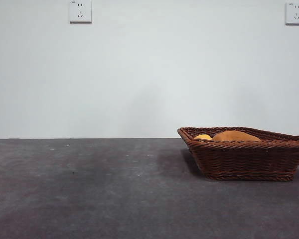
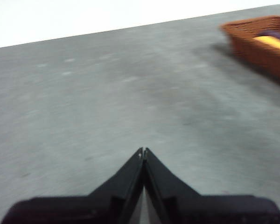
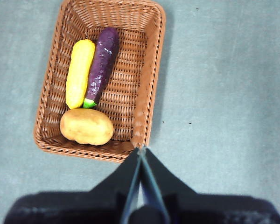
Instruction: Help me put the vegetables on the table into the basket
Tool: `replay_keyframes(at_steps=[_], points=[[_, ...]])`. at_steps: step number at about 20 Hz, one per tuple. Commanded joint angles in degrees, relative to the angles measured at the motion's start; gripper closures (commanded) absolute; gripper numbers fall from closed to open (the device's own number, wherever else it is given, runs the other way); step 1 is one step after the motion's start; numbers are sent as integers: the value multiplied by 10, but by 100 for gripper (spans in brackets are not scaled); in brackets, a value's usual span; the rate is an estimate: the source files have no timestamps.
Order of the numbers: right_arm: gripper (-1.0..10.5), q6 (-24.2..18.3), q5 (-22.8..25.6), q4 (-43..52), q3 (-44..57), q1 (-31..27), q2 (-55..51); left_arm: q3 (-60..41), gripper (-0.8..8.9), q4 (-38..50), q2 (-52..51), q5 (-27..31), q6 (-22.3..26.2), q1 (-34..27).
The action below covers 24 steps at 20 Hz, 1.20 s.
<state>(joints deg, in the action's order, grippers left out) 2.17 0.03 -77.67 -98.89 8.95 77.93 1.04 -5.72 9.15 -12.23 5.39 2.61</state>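
Grey table [image 1: 89,189], white wall with two sockets, wicker basket [image 1: 244,162] sitting on the right side.
All three veggies are in the basket: yellow ridged one [image 3: 79,72] and eggplant [image 3: 101,65] side by side and touching, potato [image 3: 87,126] across their ends. Right gripper [image 3: 141,150] hangs above the basket's rim, jaws pressed together; left gripper [image 2: 143,151] is closed too, over bare table, well apart from the basket.

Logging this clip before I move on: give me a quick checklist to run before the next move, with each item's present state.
1. Yellow vegetable in the basket: ok.
2. Eggplant in the basket: ok.
3. Potato in the basket: ok.
4. No vegetables on the visible table: ok.
5. Left claw shut, holding nothing, away from the basket: ok.
6. Right claw shut, holding nothing, above the basket's rim: ok.
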Motion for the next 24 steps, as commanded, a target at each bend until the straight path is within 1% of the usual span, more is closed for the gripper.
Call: replay_keyframes(at_steps=[1, 2, 3, 7, 10, 12, 19, 24], points=[[946, 4, 1, 2, 1, 0, 3, -6, 817, -5, -10, 76, -32, -2], [946, 4, 1, 8, 1, 0, 3, -6, 817, -14, -16, 108, -38, -2], [946, 4, 1, 15, 1, 0, 3, -6, 817, -31, -22, 123, -39, -2], [946, 4, 1, 49, 1, 0, 3, -6, 817, -40, -43, 119, -38, -4], [946, 4, 1, 70, 1, 0, 3, -6, 816, -33, -94, 117, -38, -4], [946, 4, 1, 87, 1, 0, 3, -6, 816, -11, -89, 118, -37, -4], [946, 4, 1, 117, 1, 0, 3, -6, 816, -11, -79, 118, -37, -4], [946, 4, 1, 117, 1, 0, 2, -6, 816, -11, -64, 118, -37, -4]])
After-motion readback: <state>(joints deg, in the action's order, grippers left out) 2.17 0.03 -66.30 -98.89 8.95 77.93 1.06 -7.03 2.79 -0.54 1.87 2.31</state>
